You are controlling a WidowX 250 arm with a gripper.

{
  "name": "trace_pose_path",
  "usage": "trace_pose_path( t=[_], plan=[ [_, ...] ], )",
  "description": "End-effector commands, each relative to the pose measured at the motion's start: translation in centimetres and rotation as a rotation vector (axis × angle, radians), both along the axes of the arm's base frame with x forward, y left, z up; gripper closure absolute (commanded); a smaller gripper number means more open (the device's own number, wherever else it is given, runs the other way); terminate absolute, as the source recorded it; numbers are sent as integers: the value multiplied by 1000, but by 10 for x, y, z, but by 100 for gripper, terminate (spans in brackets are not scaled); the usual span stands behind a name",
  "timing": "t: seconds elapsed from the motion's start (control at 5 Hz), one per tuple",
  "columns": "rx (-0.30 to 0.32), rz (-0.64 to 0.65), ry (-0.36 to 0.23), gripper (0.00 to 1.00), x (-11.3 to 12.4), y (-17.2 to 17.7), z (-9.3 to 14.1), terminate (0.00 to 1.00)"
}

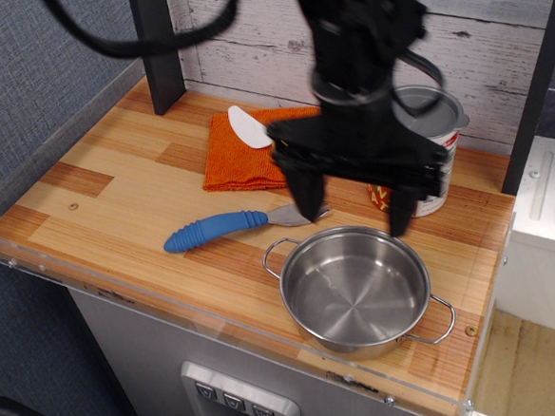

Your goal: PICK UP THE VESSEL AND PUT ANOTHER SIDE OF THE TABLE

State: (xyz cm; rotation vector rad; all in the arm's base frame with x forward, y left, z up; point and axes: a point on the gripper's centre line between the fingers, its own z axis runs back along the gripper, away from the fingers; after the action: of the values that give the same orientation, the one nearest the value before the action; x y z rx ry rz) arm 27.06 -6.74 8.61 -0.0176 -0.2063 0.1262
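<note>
The vessel, a shallow shiny steel pot with two wire loop handles, stands at the front right of the wooden table. My black gripper hangs just above the pot's far rim. Its two fingers are spread wide, one near the left side of the rim and one near the right. It holds nothing.
A blue-labelled tin can stands behind the pot, partly hidden by my arm. A fork with a blue handle lies left of the pot. An orange cloth with a white knife blade lies at the back. A clear acrylic rim lines the front edge.
</note>
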Motion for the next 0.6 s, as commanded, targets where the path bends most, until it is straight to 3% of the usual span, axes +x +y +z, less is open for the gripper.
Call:
trace_pose_path(
  t=[0.0,0.2,0.4],
  plan=[
    [-72,285,17,0,21,-19,-8,0],
    [-111,361,60,0,27,-16,-21,0],
    [-97,392,68,0,30,-13,-31,0]
  ],
)
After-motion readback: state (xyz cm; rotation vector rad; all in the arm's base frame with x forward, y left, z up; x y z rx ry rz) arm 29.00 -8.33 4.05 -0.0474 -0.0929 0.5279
